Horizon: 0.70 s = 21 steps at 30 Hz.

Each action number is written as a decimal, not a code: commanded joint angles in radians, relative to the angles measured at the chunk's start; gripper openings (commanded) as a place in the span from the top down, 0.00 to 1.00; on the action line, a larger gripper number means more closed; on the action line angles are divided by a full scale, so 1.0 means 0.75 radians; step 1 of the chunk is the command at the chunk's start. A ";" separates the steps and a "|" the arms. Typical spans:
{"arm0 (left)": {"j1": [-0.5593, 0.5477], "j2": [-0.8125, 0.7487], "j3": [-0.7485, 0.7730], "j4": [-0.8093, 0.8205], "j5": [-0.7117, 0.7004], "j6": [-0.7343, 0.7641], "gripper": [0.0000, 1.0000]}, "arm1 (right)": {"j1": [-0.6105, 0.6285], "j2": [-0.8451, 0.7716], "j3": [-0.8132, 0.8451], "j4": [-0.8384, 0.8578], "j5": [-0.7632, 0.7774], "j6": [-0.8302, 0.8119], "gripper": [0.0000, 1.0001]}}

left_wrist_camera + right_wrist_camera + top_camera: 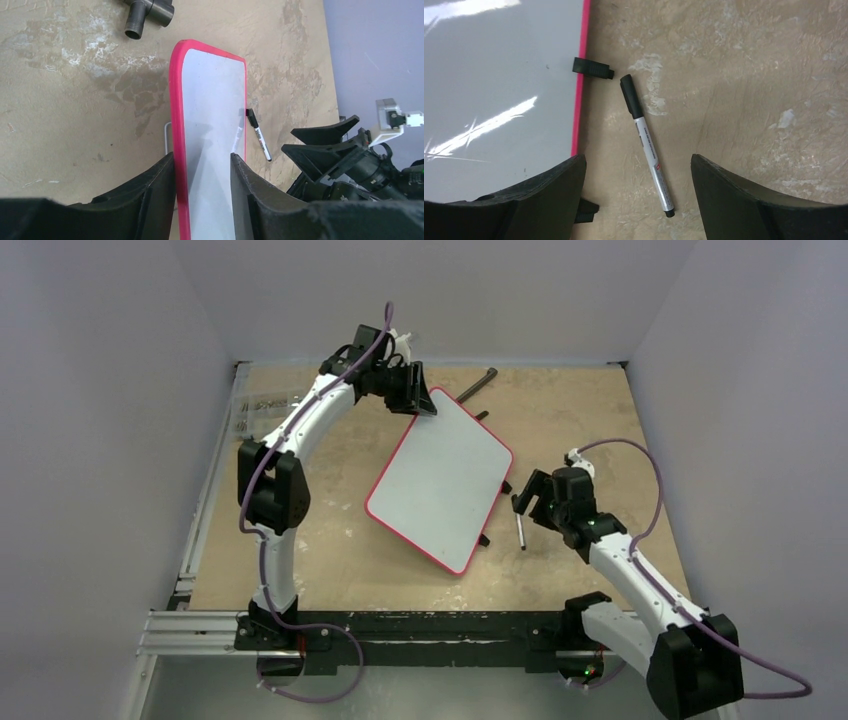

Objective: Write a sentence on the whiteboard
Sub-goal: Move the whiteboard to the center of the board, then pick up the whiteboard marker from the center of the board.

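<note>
My left fingers (418, 403) stand either side of the top corner of the whiteboard (440, 480), upper centre of the overhead frame. In my left wrist view the pink rim runs up between them from the bottom edge. One finger is at the rim side and the other is over the white face. Whether they press on the board or merely straddle it, I cannot tell. My right fingers (528, 495) are spread wide with nothing in them. They hover over a marker (648, 145) that lies on the desk (590, 410), just beside the board's right edge but apart from it.

The whiteboard sits askew at the centre of the overhead frame. It has rounded corners, a thin red-pink rim and a plain white-grey face with glare streaks (a couple of tiny dark specks show in my right wrist view). A small black clip (593, 67) pokes out from under the rim near the marker's cap.

Worn tan desk stretches from the marker to the grey wall at the right of the frame. A dark metal bar (477, 385) lies near the board's top corner.

My own fingers cut off the board's near end in the left wrist view. The marker's label is too small to read.
</note>
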 commanded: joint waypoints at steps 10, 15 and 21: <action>0.002 -0.076 0.143 -0.074 -0.070 0.026 0.49 | 0.003 0.249 -0.048 0.155 -0.005 0.034 0.46; 0.024 -0.136 0.124 -0.119 -0.107 0.049 0.48 | 0.002 0.340 -0.035 0.186 -0.048 0.025 0.59; 0.030 -0.316 -0.016 -0.138 -0.173 0.064 0.48 | 0.011 0.443 0.027 0.157 -0.026 -0.004 0.64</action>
